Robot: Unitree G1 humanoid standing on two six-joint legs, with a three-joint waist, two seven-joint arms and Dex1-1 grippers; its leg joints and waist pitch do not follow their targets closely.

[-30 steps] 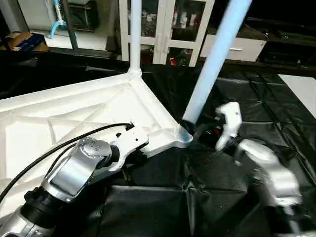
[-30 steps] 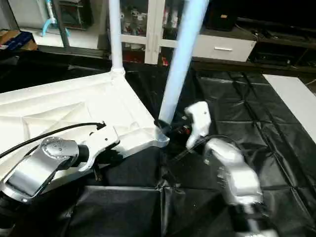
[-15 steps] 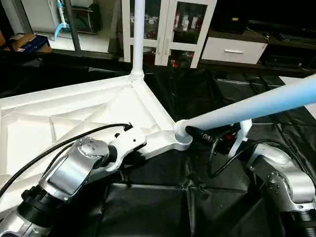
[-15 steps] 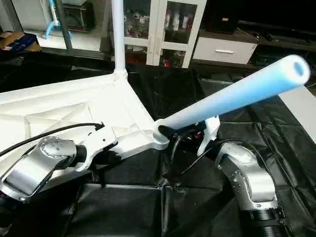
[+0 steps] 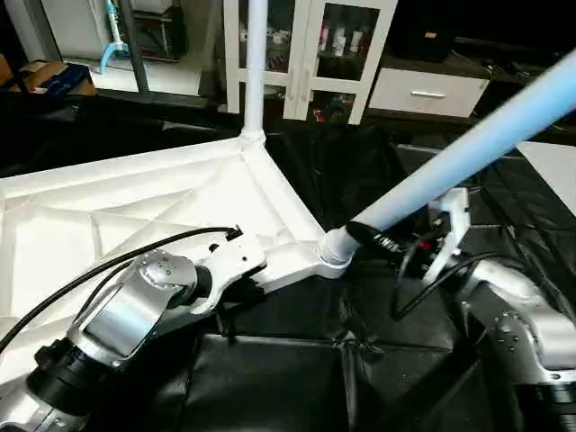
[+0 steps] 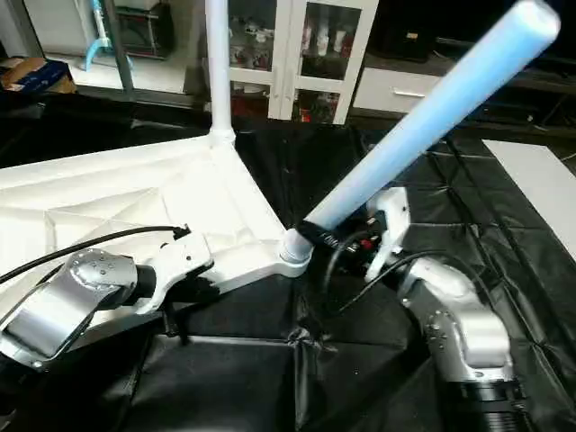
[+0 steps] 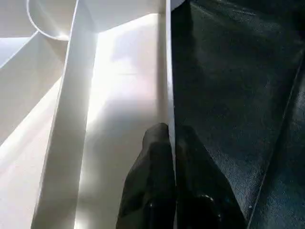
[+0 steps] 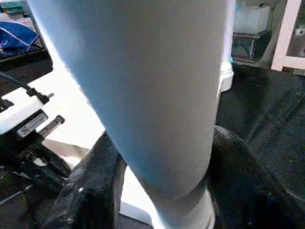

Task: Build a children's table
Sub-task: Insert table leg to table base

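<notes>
While right pincer (image 6: 335,243) grips tilted leg (image 6: 423,121)

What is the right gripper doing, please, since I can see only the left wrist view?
Observer: The right gripper has a black finger on each side of a tilted leg, close to the leg's lower end.
Operator: Where does that lower end sit?
Observer: It meets the near corner socket of the table top. I cannot tell whether it is threaded in.
Operator: Which way does it lean?
Observer: Its free end leans up and away toward the robot's right.
Operator: Is any other leg fitted?
Observer: Yes, an upright leg stands in the far corner socket.
</notes>
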